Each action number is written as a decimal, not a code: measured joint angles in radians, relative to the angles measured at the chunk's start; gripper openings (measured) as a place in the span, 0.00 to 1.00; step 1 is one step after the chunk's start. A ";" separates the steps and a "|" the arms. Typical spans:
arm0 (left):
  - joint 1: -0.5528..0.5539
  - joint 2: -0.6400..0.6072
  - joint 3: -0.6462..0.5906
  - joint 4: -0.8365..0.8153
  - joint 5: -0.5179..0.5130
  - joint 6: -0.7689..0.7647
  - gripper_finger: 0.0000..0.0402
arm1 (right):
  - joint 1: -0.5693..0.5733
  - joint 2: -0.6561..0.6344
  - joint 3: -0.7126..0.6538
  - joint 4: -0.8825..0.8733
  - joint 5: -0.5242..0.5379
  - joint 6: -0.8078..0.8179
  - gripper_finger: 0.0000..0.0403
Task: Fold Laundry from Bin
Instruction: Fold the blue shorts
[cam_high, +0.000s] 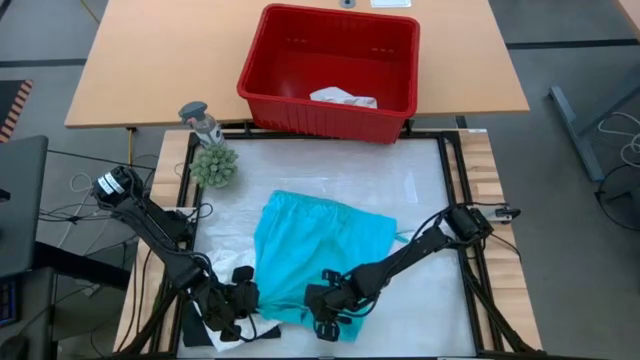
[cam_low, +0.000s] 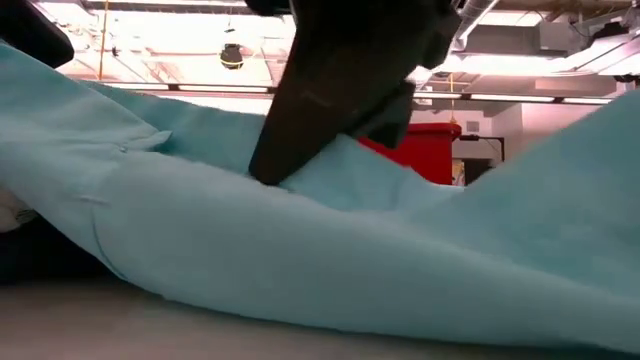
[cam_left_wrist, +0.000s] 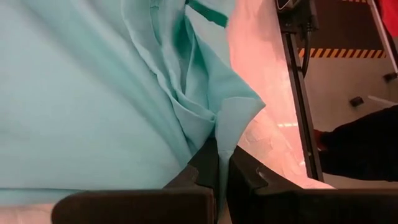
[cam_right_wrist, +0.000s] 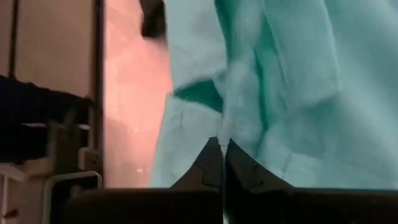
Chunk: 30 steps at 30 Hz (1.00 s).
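Teal garment lies spread on the white-covered desk, and both sets of jaws bite into its near edge. Left gripper sits at the garment's near left corner with its jaws pressed together on a fold of the teal cloth (the left wrist view shows the fabric pinched in the slit between the dark fingers). Right gripper is just beside it along the same edge, jaws likewise closed tight on the cloth; in the right wrist view the teal fabric rises straight out of the seam between the two fingertips. From desk height the cloth drapes in long ridges under a dark gripper.

Well beyond both jaws, across the garment, stands the red bin on a wooden table, with white laundry in its bottom. Beyond the left jaws a small green plant sits at the desk's corner
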<state>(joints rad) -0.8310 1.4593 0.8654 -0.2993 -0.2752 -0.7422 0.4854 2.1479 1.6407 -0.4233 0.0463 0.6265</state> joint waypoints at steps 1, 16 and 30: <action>0.000 0.000 0.000 0.001 0.000 0.000 0.00 | 0.001 0.000 0.010 0.003 -0.004 0.001 0.05; 0.000 0.000 0.000 0.025 -0.007 -0.056 0.00 | 0.124 0.001 0.042 -0.003 0.054 0.028 0.19; 0.000 -0.002 0.040 0.025 -0.015 -0.079 0.00 | 0.123 -0.006 0.101 -0.052 -0.059 0.020 0.63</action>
<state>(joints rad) -0.8310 1.4569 0.9051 -0.2741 -0.2906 -0.8210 0.6082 2.1415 1.7419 -0.4751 -0.0123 0.6469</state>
